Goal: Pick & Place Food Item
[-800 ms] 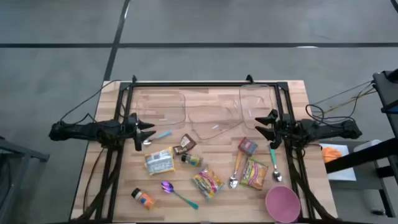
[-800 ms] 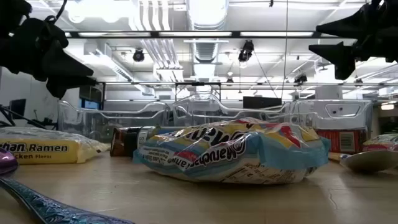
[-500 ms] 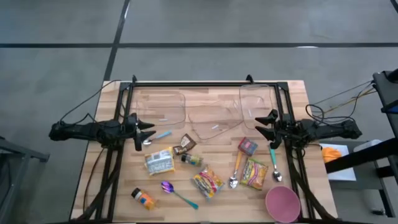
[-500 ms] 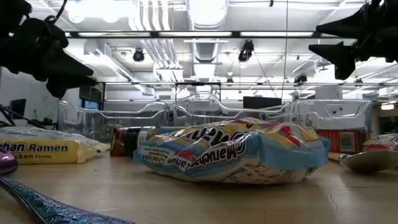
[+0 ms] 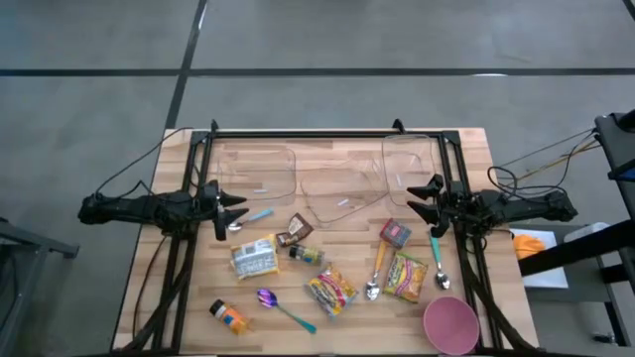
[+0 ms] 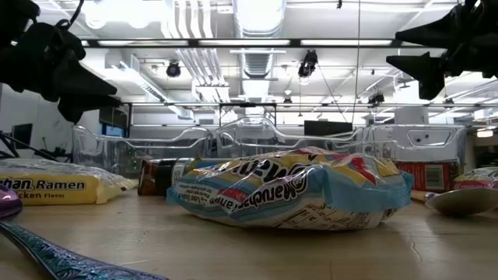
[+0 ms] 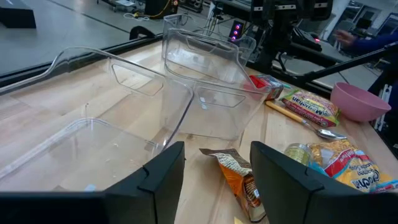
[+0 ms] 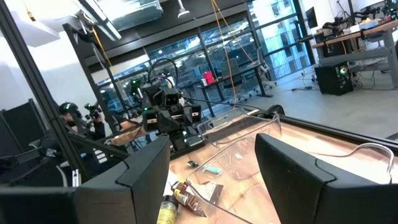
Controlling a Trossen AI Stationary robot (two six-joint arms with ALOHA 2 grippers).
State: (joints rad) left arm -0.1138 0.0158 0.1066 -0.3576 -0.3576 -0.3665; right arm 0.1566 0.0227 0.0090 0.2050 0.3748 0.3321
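Nothing has moved: the left gripper (image 5: 230, 210) and right gripper (image 5: 423, 201) still hover with jaws apart, holding nothing, food packets (image 5: 332, 291) untouched mid-table near the clear containers (image 5: 342, 177), so no pick has begun.

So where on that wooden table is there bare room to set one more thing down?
Bare wood shows at the near left corner beside the orange bottle, and between the purple spoon and pink bowl. Around the yellow ramen packet and red box it is crowded.
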